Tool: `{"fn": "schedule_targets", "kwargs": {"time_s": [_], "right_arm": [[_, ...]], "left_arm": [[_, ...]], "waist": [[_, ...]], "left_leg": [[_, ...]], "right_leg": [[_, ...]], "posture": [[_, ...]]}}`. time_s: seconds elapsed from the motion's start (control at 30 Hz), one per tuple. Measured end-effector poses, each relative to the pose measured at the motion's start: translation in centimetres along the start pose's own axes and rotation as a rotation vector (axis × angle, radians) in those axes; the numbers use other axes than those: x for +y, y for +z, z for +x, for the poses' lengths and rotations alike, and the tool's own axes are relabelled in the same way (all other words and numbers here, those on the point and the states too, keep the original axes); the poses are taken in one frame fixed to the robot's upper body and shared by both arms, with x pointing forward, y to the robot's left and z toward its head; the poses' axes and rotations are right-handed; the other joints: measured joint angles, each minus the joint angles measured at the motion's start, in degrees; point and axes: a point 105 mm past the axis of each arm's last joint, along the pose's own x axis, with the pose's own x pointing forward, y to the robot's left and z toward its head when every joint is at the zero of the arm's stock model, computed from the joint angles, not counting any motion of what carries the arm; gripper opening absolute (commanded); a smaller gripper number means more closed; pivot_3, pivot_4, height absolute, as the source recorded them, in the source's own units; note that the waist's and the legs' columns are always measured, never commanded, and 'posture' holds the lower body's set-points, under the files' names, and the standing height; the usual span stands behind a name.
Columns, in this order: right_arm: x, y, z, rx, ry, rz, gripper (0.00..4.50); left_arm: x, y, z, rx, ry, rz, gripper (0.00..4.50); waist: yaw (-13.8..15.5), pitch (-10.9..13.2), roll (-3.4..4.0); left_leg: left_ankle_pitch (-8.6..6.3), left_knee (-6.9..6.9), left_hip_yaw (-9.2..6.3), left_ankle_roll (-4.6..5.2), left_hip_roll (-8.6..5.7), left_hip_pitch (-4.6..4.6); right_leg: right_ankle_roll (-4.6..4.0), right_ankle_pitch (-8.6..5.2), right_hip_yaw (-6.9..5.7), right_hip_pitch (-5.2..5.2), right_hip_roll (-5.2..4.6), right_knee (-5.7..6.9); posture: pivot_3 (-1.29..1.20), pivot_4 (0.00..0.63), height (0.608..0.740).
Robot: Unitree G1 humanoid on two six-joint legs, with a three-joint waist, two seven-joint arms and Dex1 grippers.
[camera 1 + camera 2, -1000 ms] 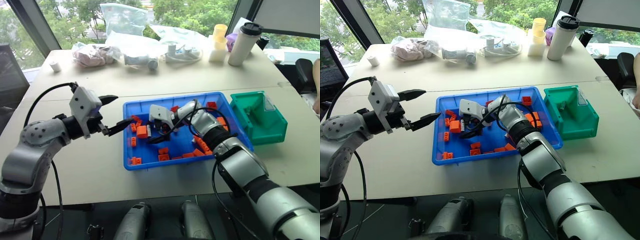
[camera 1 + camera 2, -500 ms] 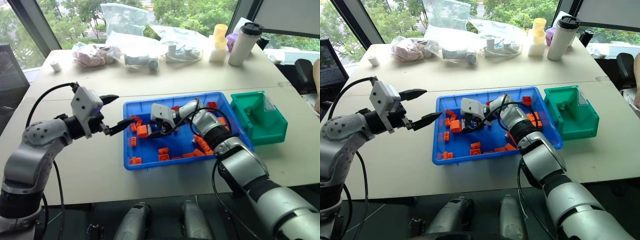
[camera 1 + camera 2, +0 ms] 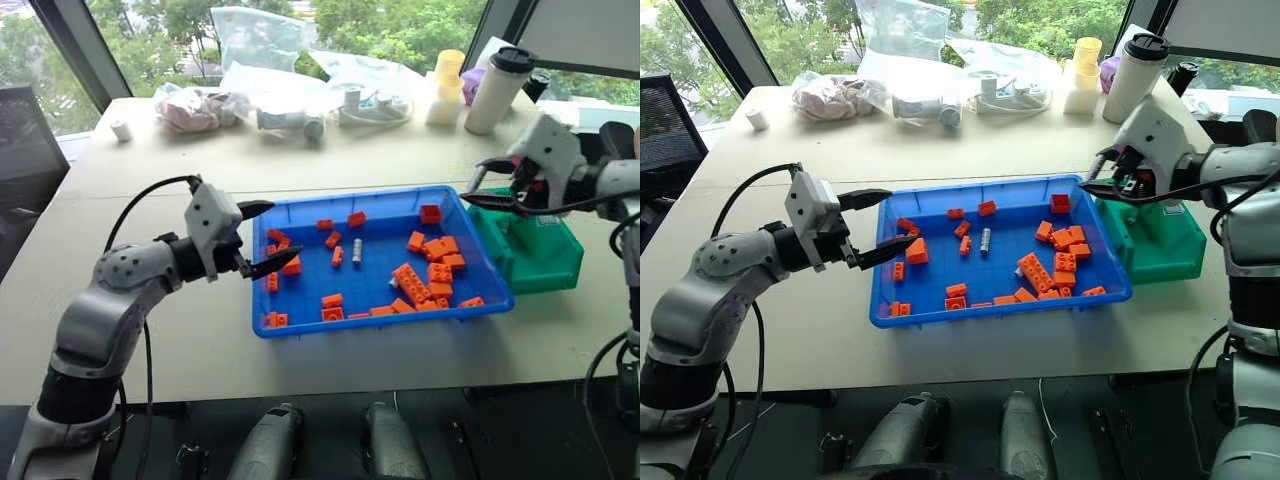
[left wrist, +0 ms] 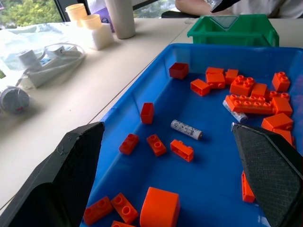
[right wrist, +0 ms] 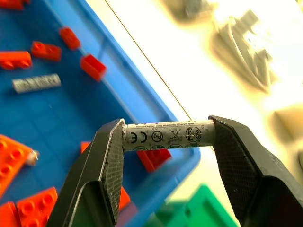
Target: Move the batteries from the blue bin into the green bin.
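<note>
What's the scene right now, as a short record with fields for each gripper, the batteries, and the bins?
right gripper: shut on a battery, held end to end between its fingers, above the green bin
left gripper: open, empty, at the blue bin left edge
batteries in the blue bin: two seen, one near the middle, one beside a long orange brick
other contents: orange bricks scattered in the blue bin
green bin position: right of the blue bin, close against it
</note>
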Motion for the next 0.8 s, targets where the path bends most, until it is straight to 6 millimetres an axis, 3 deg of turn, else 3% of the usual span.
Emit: {"fn": "schedule_targets", "kwargs": {"time_s": [0.1,0.3,0.43,0.47,0.5,0.63,0.73,0.8], "right_arm": [[0.0,-1.7,-0.9,0.053,-0.031,0.016,2.18],[0.4,-6.1,-0.9,0.173,-0.072,0.066,2.18],[-0.1,-6.9,-1.2,0.2,-0.105,0.052,4.15],[-0.2,-6.8,-1.3,0.2,-0.108,0.048,4.49],[-0.2,-6.7,-1.3,0.194,-0.108,0.047,4.49],[-0.8,-4.9,-1.2,0.131,-0.118,0.039,4.49],[-1.2,-0.5,-0.8,-0.027,-0.102,0.049,4.49],[0.4,3.2,-0.1,-0.16,-0.016,0.028,4.49]], "left_arm": [[0.2,0.2,0.5,-0.013,-0.019,0.012,4.5],[0.4,0.0,1.3,-0.019,-0.051,0.016,4.5],[0.4,-0.1,1.4,-0.018,-0.055,0.014,4.5],[0.4,-0.1,1.4,-0.016,-0.054,0.014,4.5],[0.4,-0.1,1.4,-0.016,-0.053,0.014,4.5],[0.4,-0.2,1.4,-0.012,-0.05,0.018,4.5],[0.4,-0.2,1.4,-0.011,-0.049,0.018,4.5],[0.4,-0.1,1.4,-0.013,-0.049,0.02,4.5]], "waist": [[-0.5,-0.01,0.01],[-0.71,-0.01,0.01],[-0.77,-0.01,0.01],[-0.77,-0.01,0.01],[-0.75,-0.01,0.01],[-0.84,0.0,0.01],[-1.05,0.0,0.02],[-1.03,0.0,0.01]], "left_leg": [[0.02,-0.01,0.0,-0.03,0.03,0.0],[0.11,0.02,0.02,-0.17,-0.03,-0.01],[0.13,0.02,0.02,-0.21,-0.01,-0.01],[0.13,0.02,0.02,-0.21,-0.01,-0.01],[0.13,0.02,0.02,-0.21,-0.01,-0.01],[0.13,0.02,0.02,-0.21,-0.01,-0.01],[0.13,0.0,0.01,-0.21,0.04,0.0],[0.13,0.0,-0.02,-0.21,0.07,-0.01]], "right_leg": [[0.0,0.0,0.0,0.0,0.01,0.0],[0.0,0.0,0.0,0.02,0.01,-0.01],[0.0,0.0,0.0,0.02,0.02,-0.01],[0.0,0.0,0.0,0.02,0.02,-0.01],[0.0,0.0,0.0,0.02,0.02,-0.01],[0.0,0.0,0.0,0.02,0.03,-0.01],[0.0,0.0,0.0,0.0,0.06,-0.01],[0.0,0.0,-0.01,0.0,0.05,-0.01]], "posture": [[0.0,0.15,0.74],[0.0,0.15,0.74],[0.0,0.15,0.74],[0.0,0.15,0.74],[0.0,0.15,0.74],[0.0,0.15,0.74],[0.0,0.15,0.74],[0.0,0.15,0.74]]}}
